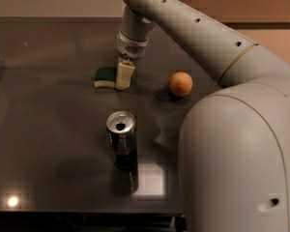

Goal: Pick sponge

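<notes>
**Claw (124, 75) down at the right end of the sponge (105, 76)**

Claw and sponge meet in the back half of the dark, glossy surface (48, 129), a little left of the middle of the view. Pointing straight down from a grey ribbed wrist collar, the claw shows as one pale cream block whose lower tip reaches the surface level right at the sponge's right end. From this angle it cannot be told whether the claw is open, closed, or gripping the sponge, and it is also unclear whether it touches the sponge or only stands in front of it.

The sponge lies flat, with its dark green scouring side up and a strip of pale yellow foam showing along its near edge. Its left part is fully in sight, while the right end is hidden behind the claw.

An orange (181, 83) rests on the surface to the right of the claw, apart from it, with a soft shadow on its left side. Nearer the camera an opened drink can (121, 140) stands upright, its silver top and mouth hole showing, well apart from both sponge and orange.

The pale grey arm (193, 28) comes down from the top of the view to the claw, and its bulky lower segment (232, 168) fills the right foreground. A square patch of glare (151, 180) lies on the surface just right of the can's base
</notes>
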Robot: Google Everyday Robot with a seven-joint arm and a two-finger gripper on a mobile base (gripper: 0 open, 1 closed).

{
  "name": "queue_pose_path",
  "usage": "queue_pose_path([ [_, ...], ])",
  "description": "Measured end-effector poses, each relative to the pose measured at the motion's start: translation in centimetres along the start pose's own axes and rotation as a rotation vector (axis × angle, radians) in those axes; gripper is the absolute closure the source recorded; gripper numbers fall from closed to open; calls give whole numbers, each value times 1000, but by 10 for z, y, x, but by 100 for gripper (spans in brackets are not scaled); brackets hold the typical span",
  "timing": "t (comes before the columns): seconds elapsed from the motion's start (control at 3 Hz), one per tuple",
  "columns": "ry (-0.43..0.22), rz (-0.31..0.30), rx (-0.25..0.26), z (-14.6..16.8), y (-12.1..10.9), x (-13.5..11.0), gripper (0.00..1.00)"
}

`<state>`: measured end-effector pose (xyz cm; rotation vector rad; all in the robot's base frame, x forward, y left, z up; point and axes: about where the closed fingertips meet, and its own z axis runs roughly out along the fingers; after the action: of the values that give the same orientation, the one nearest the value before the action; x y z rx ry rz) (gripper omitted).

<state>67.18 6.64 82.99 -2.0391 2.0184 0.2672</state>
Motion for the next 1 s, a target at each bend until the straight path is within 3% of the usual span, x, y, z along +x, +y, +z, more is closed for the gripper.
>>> queue_pose_path([
  [0.67, -33, -30, -17, -30, 7, 3, 87],
  [1.0, -63, -78, -7, -69, 15, 6, 100],
])
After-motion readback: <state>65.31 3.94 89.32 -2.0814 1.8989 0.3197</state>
